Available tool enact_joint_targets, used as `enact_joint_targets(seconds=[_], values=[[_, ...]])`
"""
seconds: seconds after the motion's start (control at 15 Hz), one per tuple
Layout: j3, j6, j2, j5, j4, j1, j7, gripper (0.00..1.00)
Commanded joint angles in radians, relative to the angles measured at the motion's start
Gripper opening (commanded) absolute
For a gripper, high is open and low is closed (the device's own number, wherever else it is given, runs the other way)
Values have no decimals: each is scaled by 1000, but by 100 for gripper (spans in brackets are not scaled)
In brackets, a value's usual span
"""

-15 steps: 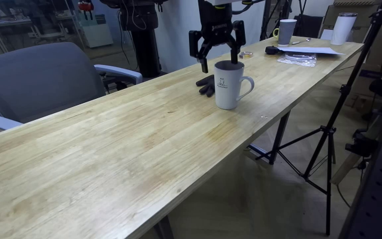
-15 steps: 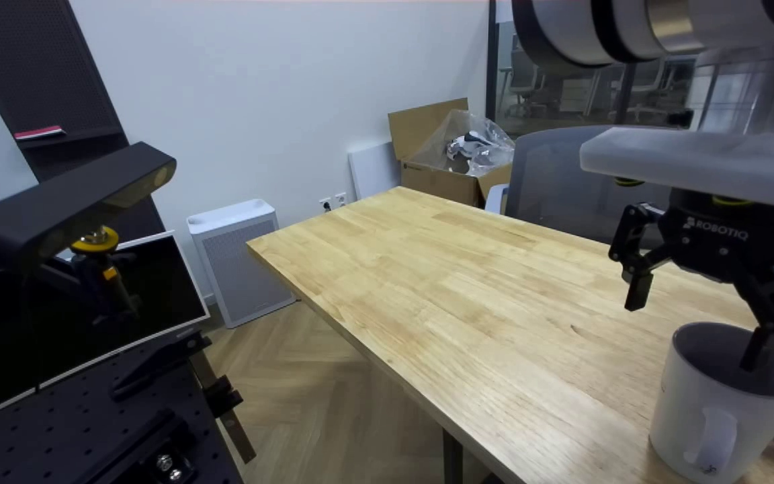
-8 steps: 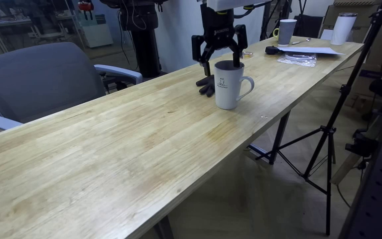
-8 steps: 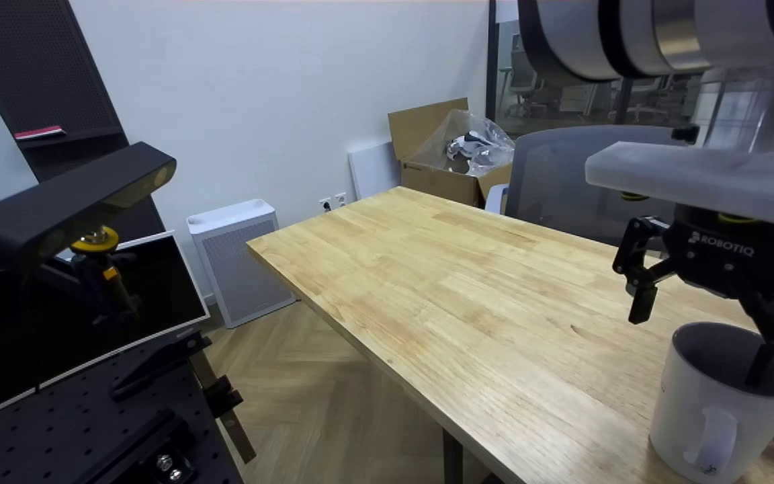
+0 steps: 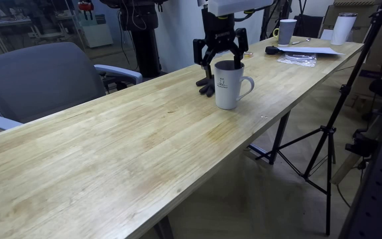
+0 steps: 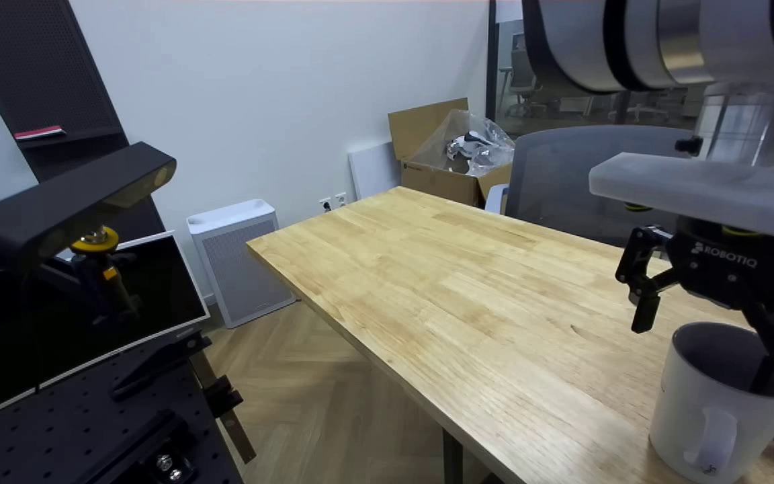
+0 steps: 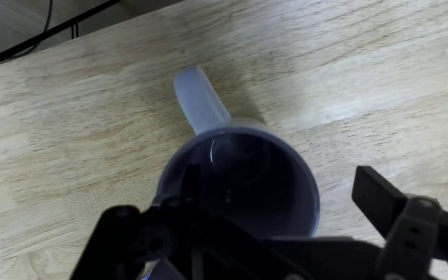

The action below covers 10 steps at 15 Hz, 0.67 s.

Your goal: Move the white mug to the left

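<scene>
In an exterior view the desk (image 5: 111, 159) runs from near left to far right. The mug (image 5: 225, 89) stands upright on it, around the middle, handle to the right. The claw (image 5: 223, 71) is spread: one finger reaches inside the mug, the other is outside, to its left. Just beyond the mug, on the left, lies a glove (image 5: 206, 88). Farther right come a bag (image 5: 297, 60), paper (image 5: 310, 50), a cup (image 5: 286, 33) and a tumbler (image 5: 343, 30).

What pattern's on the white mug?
The white mug bears a small dark drawing above lettering, clearest in an exterior view.
</scene>
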Motion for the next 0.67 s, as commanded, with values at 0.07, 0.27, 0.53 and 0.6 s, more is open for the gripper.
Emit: enact_joint_targets(seconds=[0.07, 0.27, 0.53, 0.6], values=[[-6, -8, 24, -18, 33, 1, 37, 100], [-9, -8, 31, -18, 38, 1, 38, 100], [-14, -4, 35, -22, 40, 3, 43, 71], [-15, -6, 35, -22, 41, 2, 43, 70]])
